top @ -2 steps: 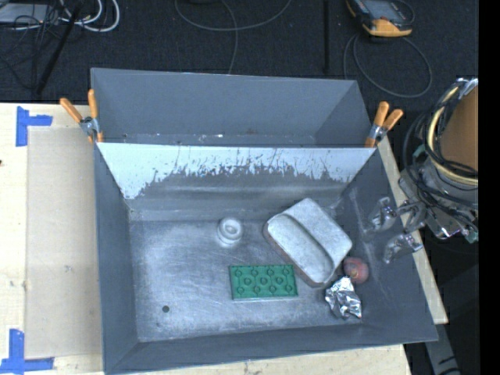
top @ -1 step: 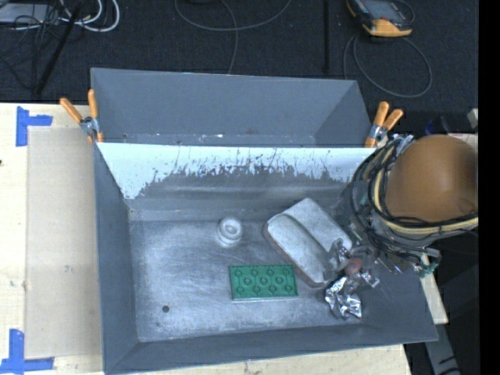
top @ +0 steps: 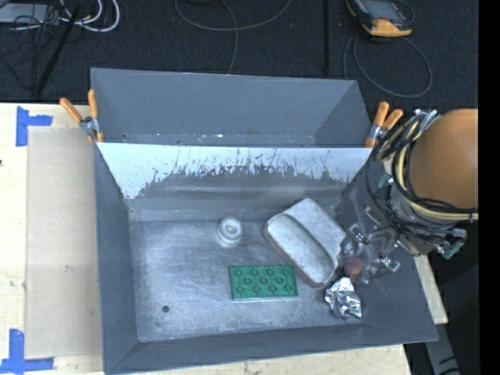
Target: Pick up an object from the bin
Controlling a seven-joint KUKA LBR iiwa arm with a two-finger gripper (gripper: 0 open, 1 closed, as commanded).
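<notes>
My gripper hangs low at the bin's right side, just above a crumpled ball of silver foil that lies near the front right corner. Something small and reddish shows at the fingertips; whether it is held I cannot tell. Directly to the gripper's left lies a grey oblong sponge-like block, tilted diagonally. A green flat building plate with studs rests on the bin floor in front of that block.
A small clear round cap sits on the floor near the bin's middle. The arm with its orange dome and cables leans over the right rim. The left half of the floor is bare metal.
</notes>
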